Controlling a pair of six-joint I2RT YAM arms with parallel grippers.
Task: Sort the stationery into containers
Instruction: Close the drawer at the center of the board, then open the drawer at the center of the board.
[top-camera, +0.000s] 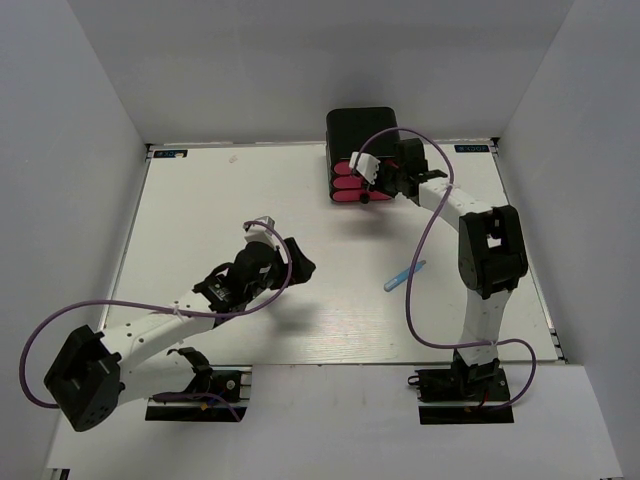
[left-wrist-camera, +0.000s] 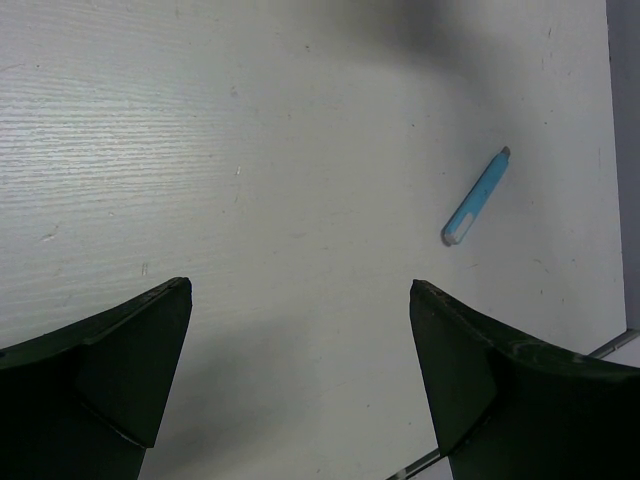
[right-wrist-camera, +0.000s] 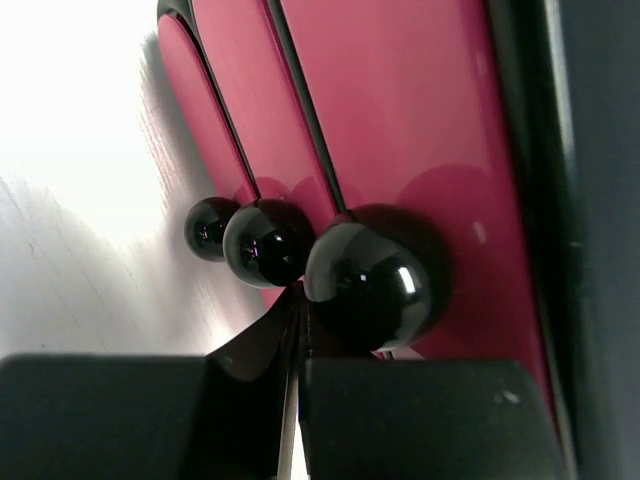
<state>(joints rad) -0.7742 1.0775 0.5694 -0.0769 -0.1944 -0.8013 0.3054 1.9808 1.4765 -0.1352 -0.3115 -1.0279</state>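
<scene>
- Right pincer (right-wrist-camera: 298, 312) is pinched narrow, jaws all but together with only a sliver between them. Its tips are tucked just under the nearest knob (right-wrist-camera: 370, 277); whether they touch it, I cannot tell.
- Left pincer (left-wrist-camera: 300, 290) is spread wide with nothing between the fingers, hanging over bare table (left-wrist-camera: 250, 150) left of centre.
- The black box (top-camera: 362, 125) stands at the far edge, right of centre. Three pink drawers (right-wrist-camera: 400, 120) are stacked in it, fronts flush and all closed, each with a round black knob.
- What lies inside the drawers is hidden behind those fronts.
- The light-blue marker (top-camera: 404, 276) lies flat and slanted on the table, right of centre. It is nearer than the box and well apart from it, and just left of the right arm.
- The right arm reaches to the far side, its wrist turned in toward the drawer fronts.
- The left arm stretches from the near-left corner toward the middle, held low.
- The right wrist camera sits so close that the drawers and box are cut off in its view.
</scene>
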